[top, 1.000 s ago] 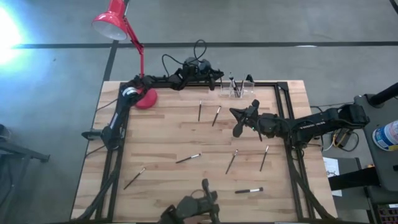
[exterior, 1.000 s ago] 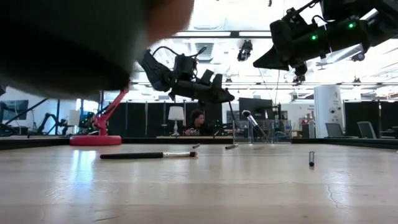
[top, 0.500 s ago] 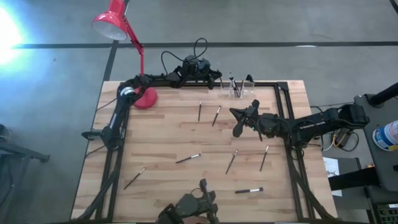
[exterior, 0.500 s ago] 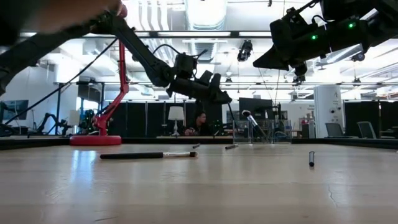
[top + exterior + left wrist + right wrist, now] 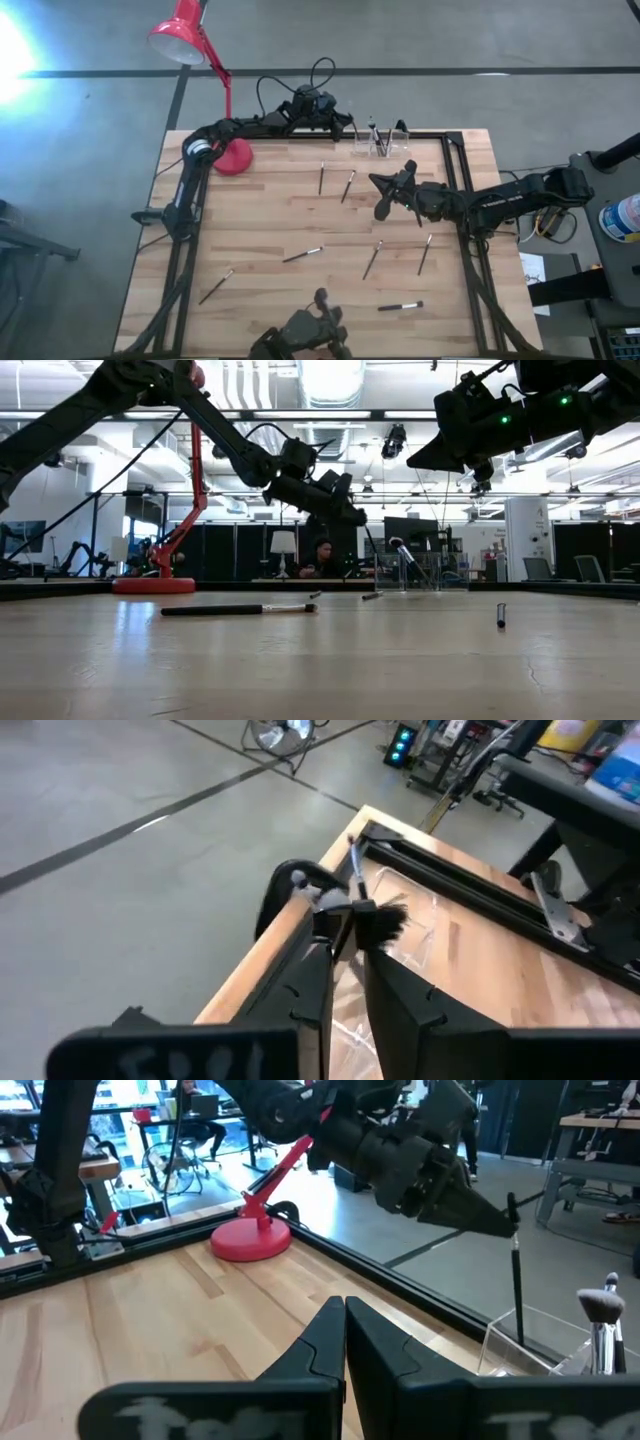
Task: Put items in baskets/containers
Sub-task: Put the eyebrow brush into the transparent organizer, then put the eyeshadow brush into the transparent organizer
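Note:
My left gripper (image 5: 350, 125) hovers at the table's far edge beside the small clear organiser (image 5: 382, 142), shut on a thin dark brush (image 5: 516, 1280). Another brush (image 5: 600, 1308) stands upright in the organiser (image 5: 545, 1342), bristles up. Several more brushes lie flat on the wood, among them a pair (image 5: 321, 178) (image 5: 348, 185) near the organiser and one (image 5: 400, 306) near the near edge. My right gripper (image 5: 385, 198) hangs shut and empty above the table's right middle; it also shows in its own wrist view (image 5: 344, 1312). My left gripper (image 5: 503, 1225) pinches the brush by its upper end (image 5: 511, 1208) between the two fingers (image 5: 330, 945). The fingers come slanting down from the table's left and lie across it. The brush hangs upright below them, lifted clear of the table, its lower end (image 5: 518, 1342) at the organiser's wall.
A red desk lamp stands on its round base (image 5: 233, 157) at the far left of the table, its arm rising over the far edge. Black rails (image 5: 455, 150) frame the table's far and right sides. A person (image 5: 320, 558) sits in the room beyond.
A dark blur has gone from the low view's near field, and the left arm's forearm, barely moved, now shows there. Its gripper has tipped more nose-down while staying by the organiser with the brush. The right arm has kept still.

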